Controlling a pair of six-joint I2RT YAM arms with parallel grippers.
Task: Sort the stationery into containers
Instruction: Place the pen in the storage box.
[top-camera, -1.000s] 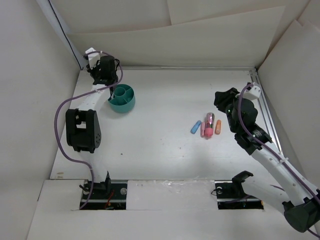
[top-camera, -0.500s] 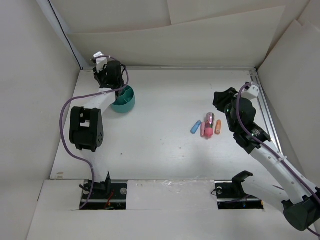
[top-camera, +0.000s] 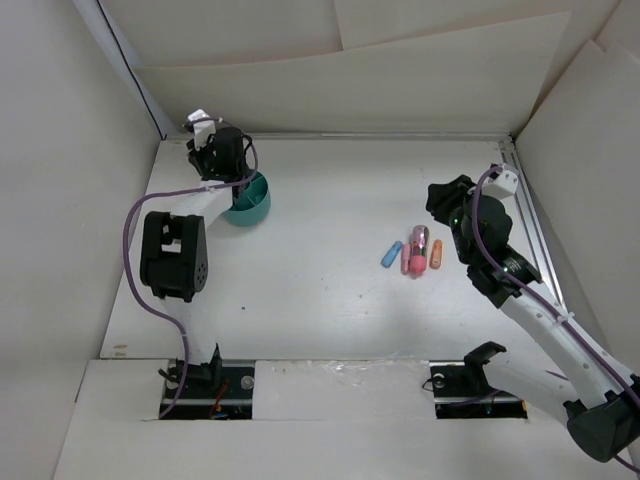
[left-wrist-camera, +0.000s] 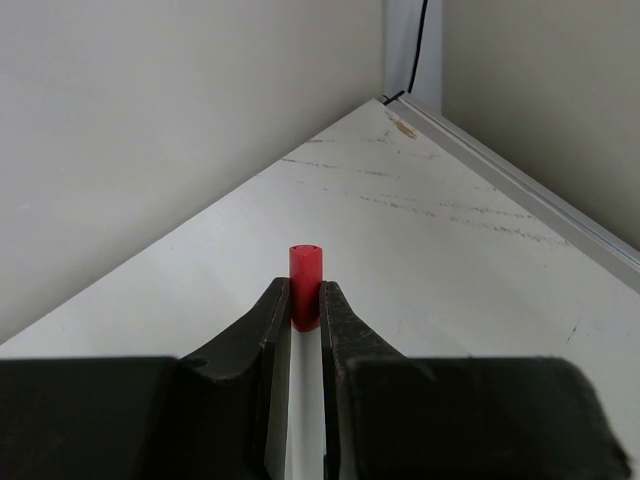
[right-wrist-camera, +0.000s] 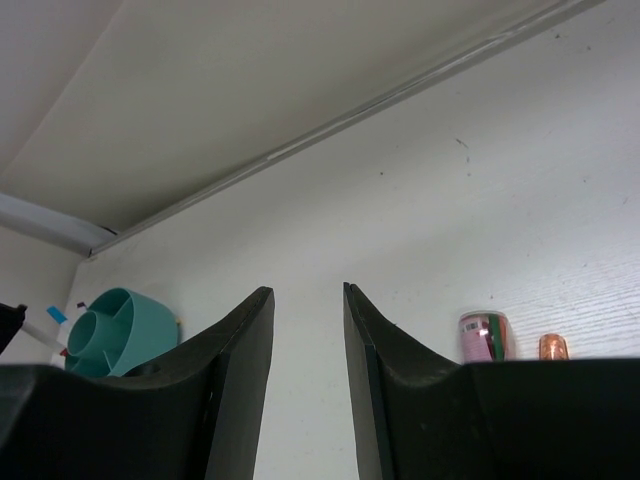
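Stationery check: four short chunky pieces lie in a tight cluster on the white table (top-camera: 320, 300), well to the right of the teal cup (top-camera: 252, 203). The blue piece (top-camera: 391, 254) is nearest the cup, then the pink piece (top-camera: 405, 260) and the magenta piece (top-camera: 421, 238), with the orange piece (top-camera: 436, 254) farthest from it. Over to the left gripper (left-wrist-camera: 305, 300), which hangs above the cup's far-left rim, and its arm covers part of the cup from overhead. Its jaws are pinched narrow on a red-capped pen (left-wrist-camera: 306, 285), the red cap poking out past the fingertips and the white barrel running back between them. Which compartment the pen is over, I cannot tell. Now the right gripper (right-wrist-camera: 305, 295): it sits on the side of the cluster away from the cup, well apart from the cup, with a clear gap between its jaws and nothing in it. Its wrist view looks back across the table at the cup, inner dividers showing, with the magenta and orange pieces low in front of it.
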